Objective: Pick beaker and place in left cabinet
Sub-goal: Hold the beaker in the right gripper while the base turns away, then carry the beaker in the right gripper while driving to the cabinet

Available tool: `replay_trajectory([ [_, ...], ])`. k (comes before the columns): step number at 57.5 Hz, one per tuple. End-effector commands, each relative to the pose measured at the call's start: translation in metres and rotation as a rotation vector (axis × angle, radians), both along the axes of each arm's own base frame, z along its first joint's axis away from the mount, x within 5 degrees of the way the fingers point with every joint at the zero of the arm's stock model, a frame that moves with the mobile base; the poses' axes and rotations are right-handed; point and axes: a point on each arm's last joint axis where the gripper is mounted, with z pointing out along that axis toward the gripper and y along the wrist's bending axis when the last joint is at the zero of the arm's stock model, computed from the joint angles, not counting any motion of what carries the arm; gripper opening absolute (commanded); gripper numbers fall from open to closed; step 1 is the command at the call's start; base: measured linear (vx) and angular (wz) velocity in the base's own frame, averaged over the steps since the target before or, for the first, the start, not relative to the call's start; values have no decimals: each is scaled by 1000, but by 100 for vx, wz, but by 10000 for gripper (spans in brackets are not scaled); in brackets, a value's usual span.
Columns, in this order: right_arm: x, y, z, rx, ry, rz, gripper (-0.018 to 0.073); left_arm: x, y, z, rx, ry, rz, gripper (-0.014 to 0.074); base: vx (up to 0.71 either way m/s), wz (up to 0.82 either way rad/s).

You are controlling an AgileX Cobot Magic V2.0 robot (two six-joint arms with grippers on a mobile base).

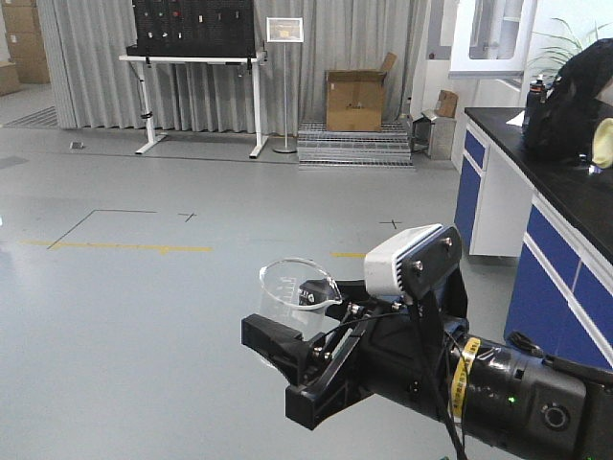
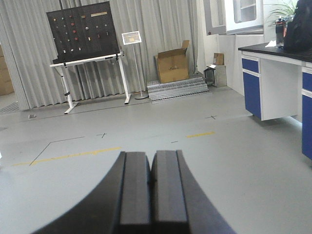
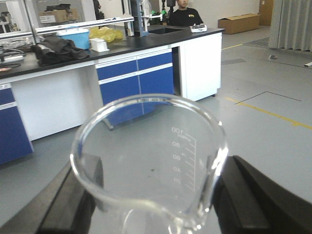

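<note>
The beaker (image 3: 151,156) is clear glass with white graduation marks and fills the right wrist view. My right gripper (image 3: 156,195) is shut on the beaker, one black finger pressed against each side of its wall. In the front view the beaker (image 1: 297,286) is held in the air above the grey floor by the right gripper (image 1: 284,311), rim up and slightly tilted. My left gripper (image 2: 151,178) is shut, its two pads touching with nothing between them. A white wall cabinet with a glass door is partly in view above the bench on the right.
A lab bench with blue drawers (image 1: 536,240) runs along the right, with a black bag (image 1: 575,96) on its top. Far back stand a white table with a black pegboard (image 1: 192,38), a sign stand (image 1: 284,86) and a cardboard box (image 1: 354,101). A person (image 3: 185,14) sits behind another bench (image 3: 136,78).
</note>
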Motion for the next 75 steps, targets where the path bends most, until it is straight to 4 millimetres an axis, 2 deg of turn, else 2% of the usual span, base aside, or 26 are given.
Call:
replay_trajectory([
  [1,-7,-3,25,78,-71,25,28,-2,0,3,-17,-85,-5,1,60,-5],
  [75,-6,-3,24,71,-65,17,28,-2,0,3,-17,-85,-5,1,68,-2],
])
